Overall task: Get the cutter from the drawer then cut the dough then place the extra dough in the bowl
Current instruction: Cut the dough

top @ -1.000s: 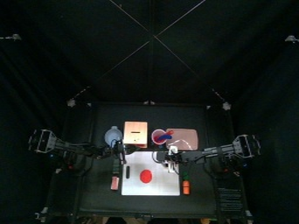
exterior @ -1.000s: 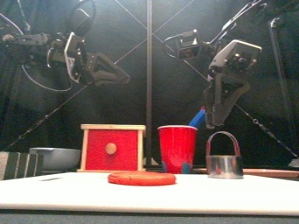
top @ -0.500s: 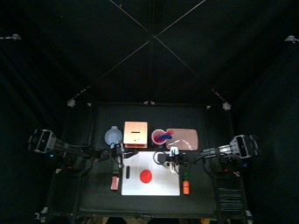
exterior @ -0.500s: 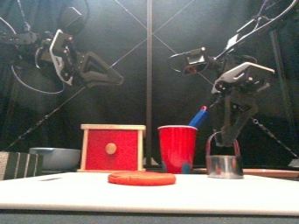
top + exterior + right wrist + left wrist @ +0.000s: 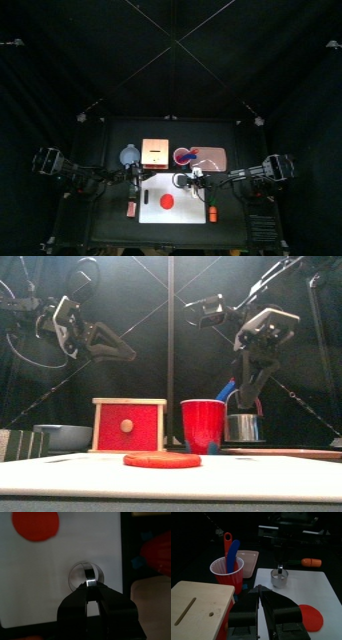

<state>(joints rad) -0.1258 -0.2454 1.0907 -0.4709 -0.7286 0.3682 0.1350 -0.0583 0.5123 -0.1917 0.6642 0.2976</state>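
My right pincer (image 5: 250, 402) held the round metal cutter (image 5: 243, 427) by its wire handle above the white cutting board (image 5: 267, 471) near its back edge. The red dough disc (image 5: 162, 459) lay leftward and frontward.

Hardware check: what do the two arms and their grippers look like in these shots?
Both are black jointed arms with black cables looping alongside. The right arm has a pale grey housing near the wrist, and the left arm shows similar grey parts. The left gripper and right gripper each have two black jaws that taper toward the tips. No readable markings are visible.
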